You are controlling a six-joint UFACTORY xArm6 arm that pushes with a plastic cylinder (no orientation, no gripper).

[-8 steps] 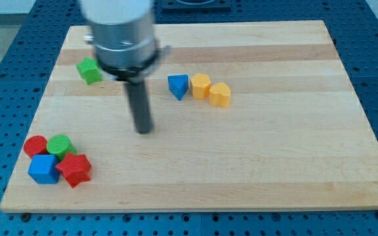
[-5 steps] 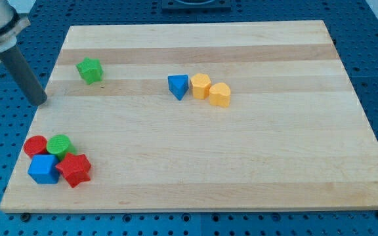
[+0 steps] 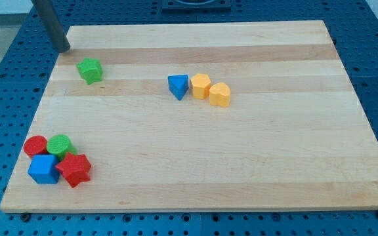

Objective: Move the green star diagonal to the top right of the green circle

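You have no claw here, only the rod, so nothing is held. My tip [image 3: 63,48] sits at the wooden board's [image 3: 254,164] top-left corner, at about 10 o'clock from the green star [image 3: 90,70], near it but apart. The green circle [image 3: 60,145] lies far toward 6 o'clock from the star, packed against the red circle [image 3: 35,145], blue cube [image 3: 43,169] and red star [image 3: 75,170]. Mid-board you see a blue triangle [image 3: 178,86] and two yellow blocks [image 3: 201,86] [image 3: 220,95].
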